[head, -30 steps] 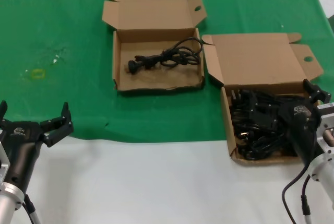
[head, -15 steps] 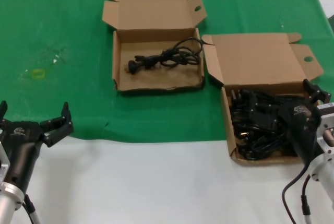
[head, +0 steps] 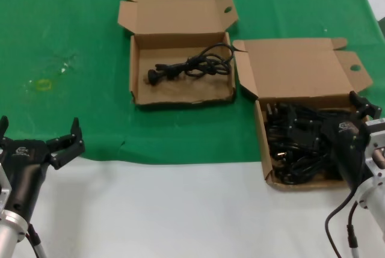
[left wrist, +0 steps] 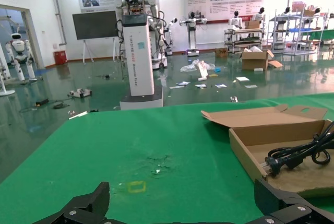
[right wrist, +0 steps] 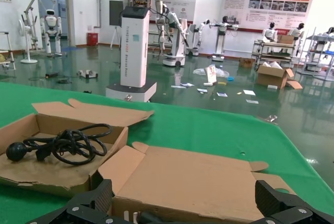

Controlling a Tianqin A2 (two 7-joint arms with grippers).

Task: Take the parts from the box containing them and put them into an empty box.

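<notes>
Green cloth covers the far part of the desk [head: 72, 23] in front of us, giving way to a white strip along the near edge. On the cloth sit two cardboard boxes with their round-holed lids folded back. Toward the middle is the wide box [head: 180, 98], shallow and low-walled, and in it lies a single black power cord [head: 192, 65], coiled loosely with its plug pointing toward our left. Just beside it, nearer to us on our right, the square box [head: 263, 132] is heaped with a tangle of black cords and adapters [head: 298, 141] (too knotted to count).

Our right tool [head: 360, 106] sits low over the right side of the square box, above the pile; its fingers are spread apart in the wrist view and nothing can be seen between them. Our left tool [head: 37, 133] hovers at the near left corner, right at the line where green meets white, well apart from both boxes, with its fingers wide open and empty.

From the left wrist camera we see the wide box [left wrist: 245, 148] and its cord [left wrist: 297, 153] side-on, and beyond the desk a hall with glossy floor, wall posters and a white robot stand [left wrist: 138, 51].
</notes>
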